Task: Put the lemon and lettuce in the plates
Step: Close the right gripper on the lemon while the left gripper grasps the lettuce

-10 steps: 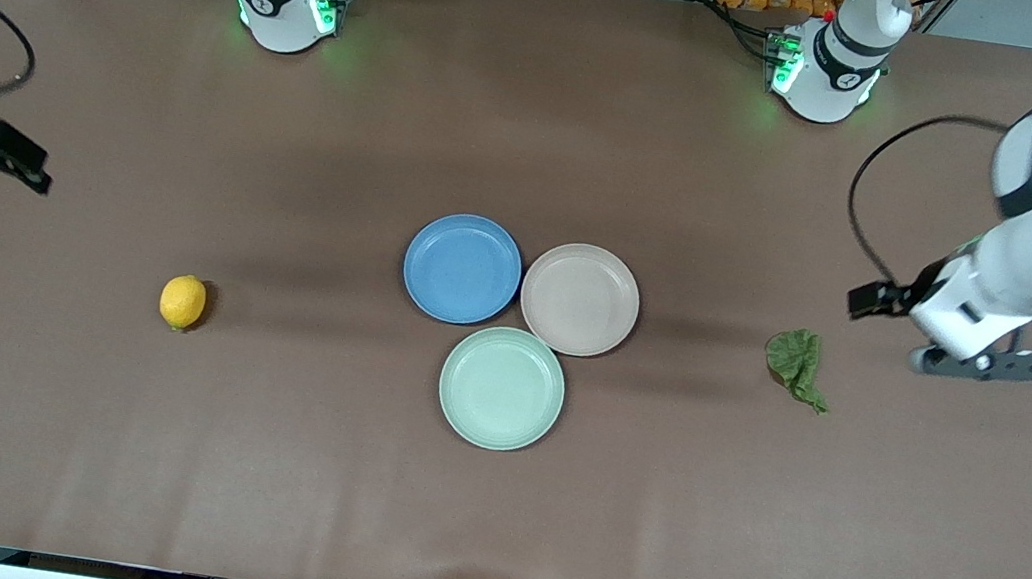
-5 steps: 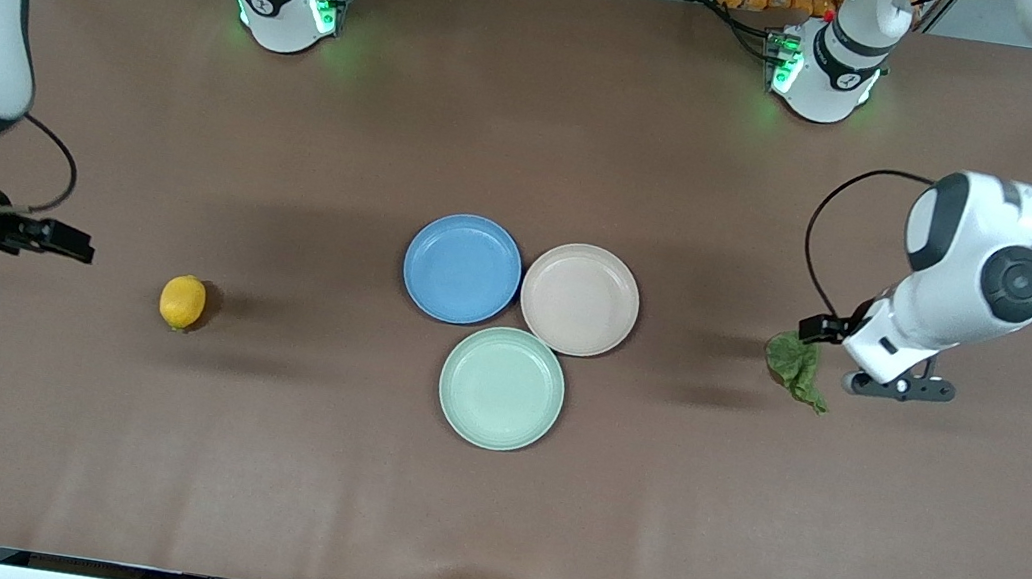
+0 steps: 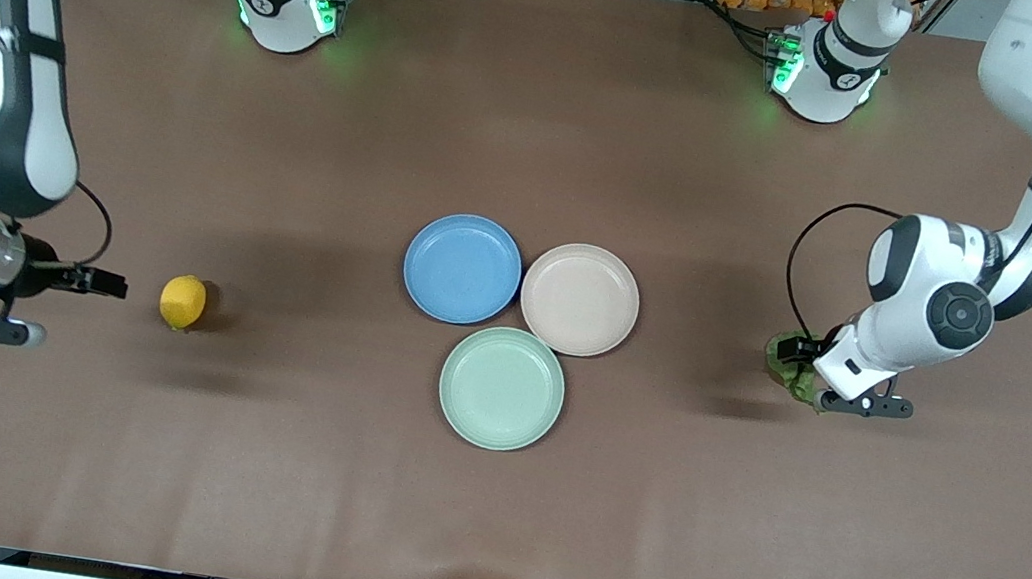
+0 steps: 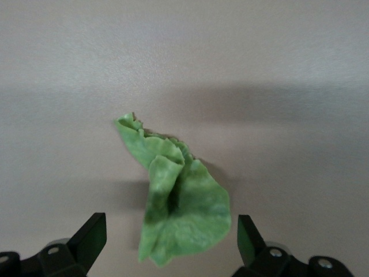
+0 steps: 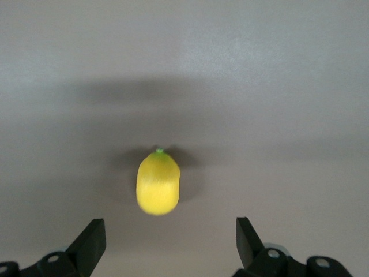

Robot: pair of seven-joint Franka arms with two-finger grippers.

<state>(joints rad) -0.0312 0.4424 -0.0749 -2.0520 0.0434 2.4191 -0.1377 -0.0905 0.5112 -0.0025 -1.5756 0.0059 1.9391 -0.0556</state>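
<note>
Nothing is plated yet. The small oval yellow lemon (image 3: 182, 301) lies on the brown bench (image 3: 485, 507) toward the right arm's end; the wrinkly dark green lettuce leaf (image 4: 176, 199) lies toward the left arm's end. The round matte blue plate (image 3: 462, 268) and beige-pink plate (image 3: 580, 299) sit bare mid-bench. The left tool (image 4: 173, 242) hangs spread wide over the lettuce and the right tool (image 5: 170, 242) spread wide by the lemon, both gripping nothing.

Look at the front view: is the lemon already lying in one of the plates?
No. The lemon lies on the bare table, well apart from the blue plate, toward the right arm's end.
</note>
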